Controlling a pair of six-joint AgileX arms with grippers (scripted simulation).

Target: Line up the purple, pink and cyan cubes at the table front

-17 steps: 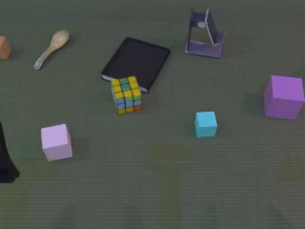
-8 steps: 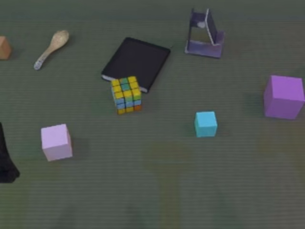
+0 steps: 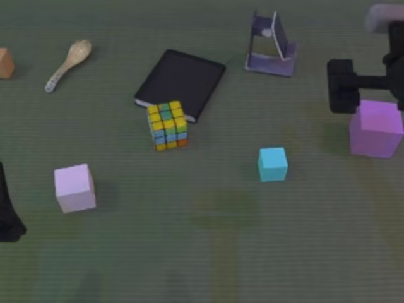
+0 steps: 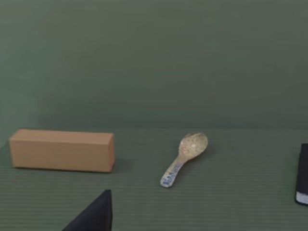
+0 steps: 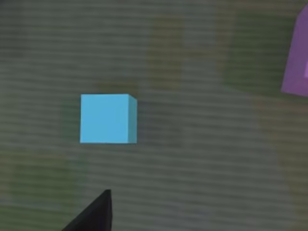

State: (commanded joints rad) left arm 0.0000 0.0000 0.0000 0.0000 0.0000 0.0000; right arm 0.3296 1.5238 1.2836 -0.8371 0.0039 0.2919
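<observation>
Purple cube (image 3: 376, 128) sits at the worktop's (image 3: 208, 252) right edge with my right tool (image 3: 344, 85) just above it, finger state unclear, while pink cube (image 3: 74, 187) lies far left and cyan cube (image 3: 273, 164) between.

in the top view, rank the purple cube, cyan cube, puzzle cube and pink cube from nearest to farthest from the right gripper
Measured from the right gripper, at the right edge:
1. purple cube, just beside it.
2. cyan cube, centre-right.
3. puzzle cube, mid-table by the black tablet.
4. pink cube, far left.
</observation>
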